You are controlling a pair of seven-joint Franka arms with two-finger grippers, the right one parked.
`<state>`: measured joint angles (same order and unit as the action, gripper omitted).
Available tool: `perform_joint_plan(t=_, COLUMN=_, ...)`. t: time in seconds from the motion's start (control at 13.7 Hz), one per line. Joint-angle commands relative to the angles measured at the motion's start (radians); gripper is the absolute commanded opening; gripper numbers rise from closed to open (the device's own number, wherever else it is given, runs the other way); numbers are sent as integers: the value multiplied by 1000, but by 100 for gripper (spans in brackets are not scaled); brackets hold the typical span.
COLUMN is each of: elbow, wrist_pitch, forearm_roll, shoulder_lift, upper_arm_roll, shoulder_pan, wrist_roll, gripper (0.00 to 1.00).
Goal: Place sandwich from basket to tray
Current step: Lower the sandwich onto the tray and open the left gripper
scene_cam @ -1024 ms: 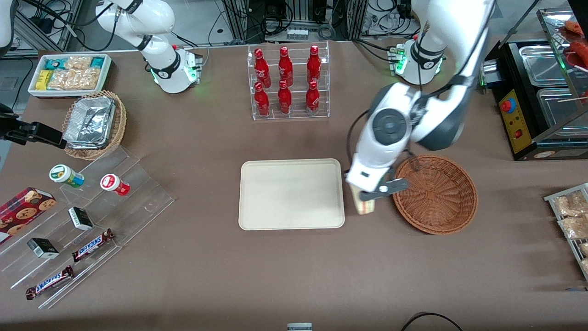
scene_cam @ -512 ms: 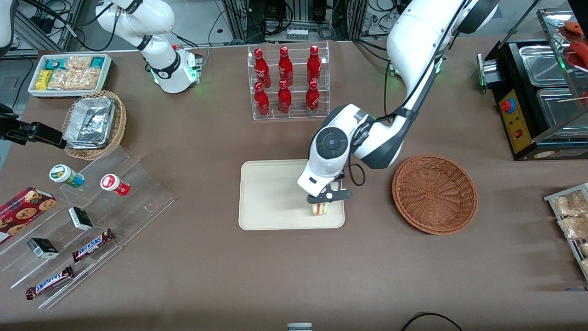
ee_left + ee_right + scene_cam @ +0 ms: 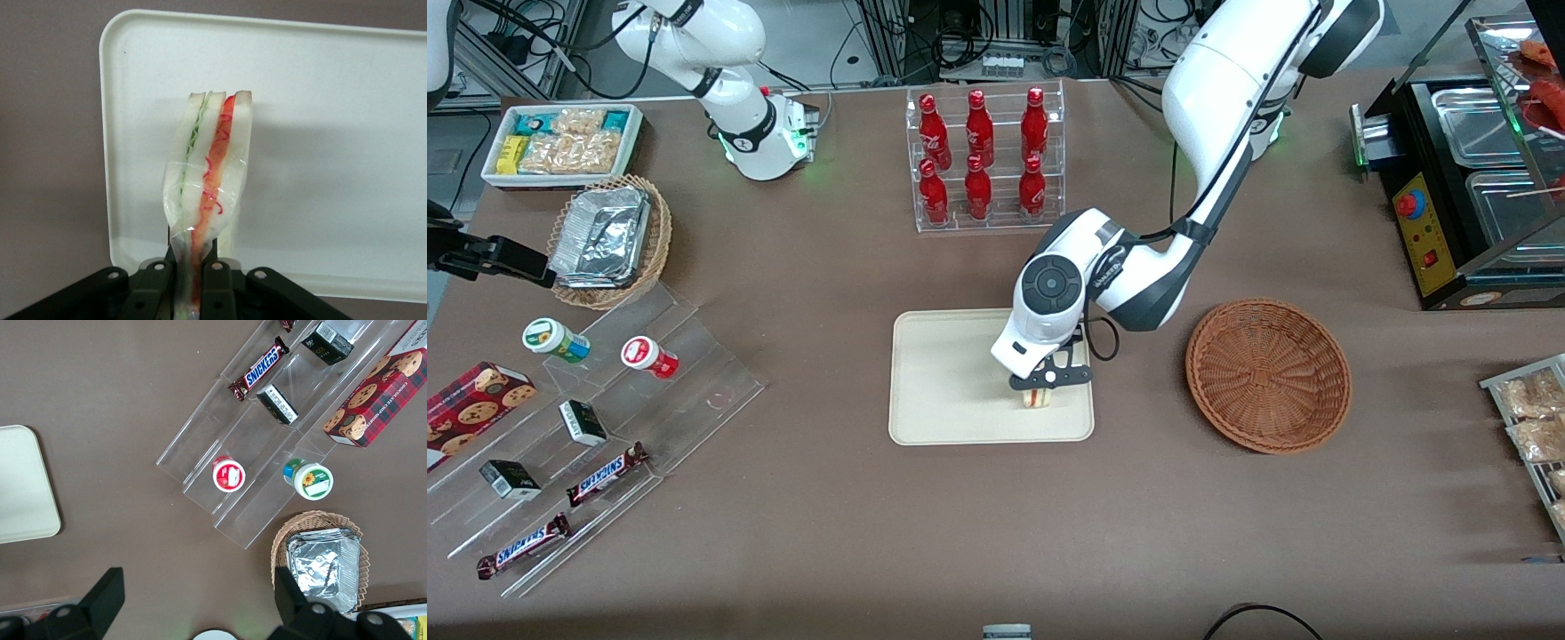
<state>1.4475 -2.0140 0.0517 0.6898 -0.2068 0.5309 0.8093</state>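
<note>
Nearest the front camera, the sandwich [image 3: 1037,397] hangs over the tray [image 3: 943,391], over the part of it closest to the working arm's end of the counter [image 3: 996,533]. In the left wrist view the sandwich [image 3: 209,187] is pinched at one end, and its long axis runs straight out from the gripper [image 3: 195,293], with the green and red filling lines showing along the cut edge. The tray surface [image 3: 333,133] fills the view under it. Whether the free end already touches the tray cannot be told.

Just above it in the front view, the gripper [image 3: 1048,378] is closed tight on the wrapped wedge, the two fingers [image 3: 155,283] pressing the bread from either side. The coming release likely turns on this: the sandwich points downward from the gripper toward the tray, so a short drop and opening should leave it inside the rim.

Farther toward the working arm's end, the basket [image 3: 1268,373] sits empty, well apart from the tray.
</note>
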Motion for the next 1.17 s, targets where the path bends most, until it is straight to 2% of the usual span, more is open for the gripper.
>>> perform_joint_plan(t=0.0, elbow=-39, wrist_pitch=34, forearm_roll=30, shoulder_lift=28, upper_arm_roll=6, shoulder_pan=9, wrist_roll=-7, gripper=0)
perform_joint_plan(t=0.66, elbow=-64, wrist_pitch=21, forearm_roll=33, shoulder_lift=82, upper_arm_roll=9, shoulder_pan=9, wrist_roll=-1, gripper=0)
perform_joint_plan(t=0.73, elbow=-68, wrist_pitch=21, forearm_roll=33, shoulder_lift=85, upper_arm_roll=7, shoulder_pan=12, wrist_roll=-1, gripper=3)
perform_joint_plan(t=0.8, elbow=-68, wrist_pitch=20, forearm_roll=33, shoulder_lift=86, upper_arm_roll=7, shoulder_pan=18, wrist_roll=-1, gripper=48)
perform_joint_plan(t=0.88, elbow=-68, wrist_pitch=20, forearm_roll=36, shoulder_lift=86, upper_arm_roll=9, shoulder_pan=23, wrist_roll=-2, gripper=84)
perform_joint_plan(t=0.95, elbow=-71, wrist_pitch=20, forearm_roll=43, shoulder_lift=86, upper_arm_roll=9, shoulder_pan=26, wrist_roll=1, gripper=99)
perform_joint_plan(t=1.1, elbow=-75, wrist_pitch=20, forearm_roll=45, shoulder_lift=85, upper_arm_roll=7, shoulder_pan=26, wrist_roll=1, gripper=100)
